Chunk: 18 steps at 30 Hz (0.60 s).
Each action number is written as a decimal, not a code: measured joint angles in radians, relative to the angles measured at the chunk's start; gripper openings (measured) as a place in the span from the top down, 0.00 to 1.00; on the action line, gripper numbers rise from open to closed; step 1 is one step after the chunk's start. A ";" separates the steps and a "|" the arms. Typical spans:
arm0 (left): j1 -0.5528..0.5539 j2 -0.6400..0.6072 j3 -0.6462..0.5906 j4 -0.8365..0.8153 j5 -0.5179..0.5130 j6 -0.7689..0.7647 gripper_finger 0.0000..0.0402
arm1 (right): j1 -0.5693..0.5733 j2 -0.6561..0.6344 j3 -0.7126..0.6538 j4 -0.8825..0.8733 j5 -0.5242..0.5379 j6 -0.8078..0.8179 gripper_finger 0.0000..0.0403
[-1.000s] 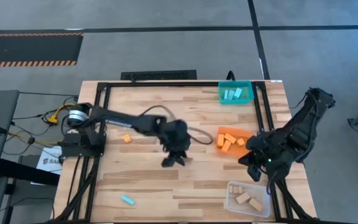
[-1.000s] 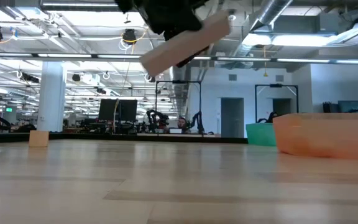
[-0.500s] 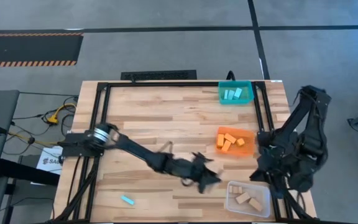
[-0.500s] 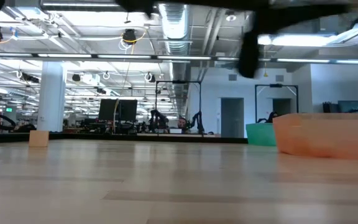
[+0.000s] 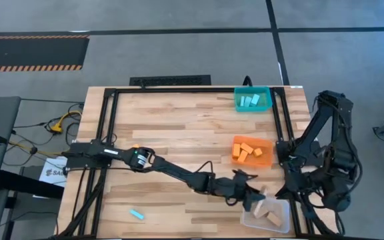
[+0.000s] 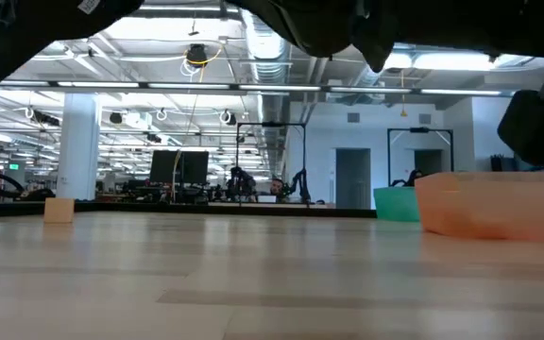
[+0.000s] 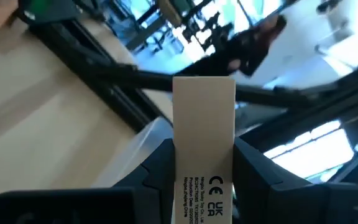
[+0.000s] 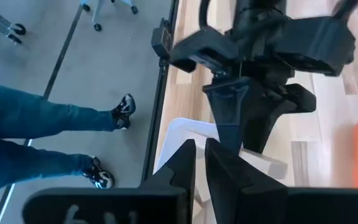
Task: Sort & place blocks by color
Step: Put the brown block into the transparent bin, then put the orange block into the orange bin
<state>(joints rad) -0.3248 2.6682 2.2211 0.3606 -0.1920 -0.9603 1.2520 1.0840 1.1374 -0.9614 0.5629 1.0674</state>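
One tan block (image 7: 204, 140) — clamped lengthwise in left claw (image 5: 257, 198).

Tan block (image 7: 204, 143), black lettering

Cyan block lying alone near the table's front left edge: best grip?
Take the cyan block from straight above, pincer closing across its short width. It lies flat and angled on the table, long sides free, nothing touching it. Its height cannot be judged from above.

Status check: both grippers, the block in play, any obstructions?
Left gripper shut on tan block, at clear bin. Right gripper held still over clear bin's edge, nearly closed, empty. Nothing blocking.
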 joint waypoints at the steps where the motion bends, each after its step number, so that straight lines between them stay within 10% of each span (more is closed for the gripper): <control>1: -0.002 -0.001 0.000 -0.021 0.008 0.012 0.77 | 0.001 0.000 0.000 0.000 0.001 -0.001 0.85; 8: -0.019 -0.011 0.003 -0.121 0.105 0.197 0.76 | 0.002 0.000 0.000 -0.003 0.015 -0.024 0.85; 18: -0.019 -0.011 0.008 -0.122 0.183 0.394 0.45 | -0.004 0.000 0.000 -0.002 0.026 -0.022 0.85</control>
<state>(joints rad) -0.3436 2.6568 2.2288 0.2389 -0.0092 -0.5664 1.2476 1.0843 1.1374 -0.9636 0.5893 1.0451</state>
